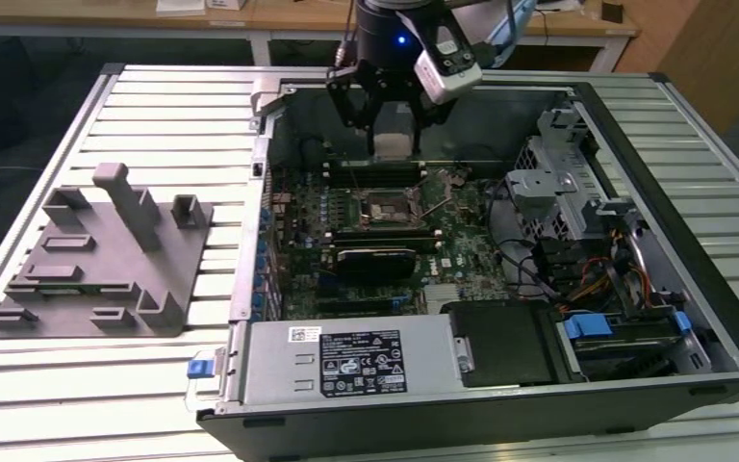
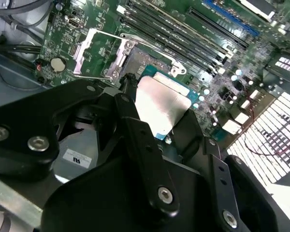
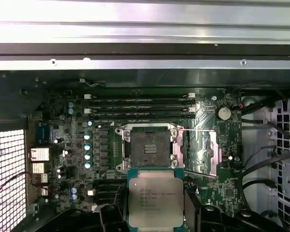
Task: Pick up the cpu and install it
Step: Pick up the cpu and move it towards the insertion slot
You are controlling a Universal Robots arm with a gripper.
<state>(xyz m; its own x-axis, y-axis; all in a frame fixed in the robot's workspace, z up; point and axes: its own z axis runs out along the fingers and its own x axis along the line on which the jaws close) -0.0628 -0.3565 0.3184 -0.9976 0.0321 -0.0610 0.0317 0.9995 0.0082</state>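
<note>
In the exterior view, a grey metal box (image 1: 344, 358) with a white label lies nearest to the camera, at the lower middle. It sits inside the open computer case (image 1: 716, 318). On the exterior view's left, a grey plastic stand (image 1: 100, 255) rests on the slatted table (image 1: 36, 395).

Farther in, at the centre, is the green board (image 1: 460, 241) with the open black socket (image 1: 380, 207). The inside of the socket is too small to make out there.

Farthest, at the upper middle, hangs the gripper (image 1: 393, 135). Its fingers are clamped on two opposite sides of the cpu (image 3: 156, 195), which is held in the air above the board, apart from the socket. In the first wrist view, the cpu's edge nearest the gripper body is hard to make out. In the second wrist view, a black finger (image 2: 140, 140) covers one side of it.
</note>
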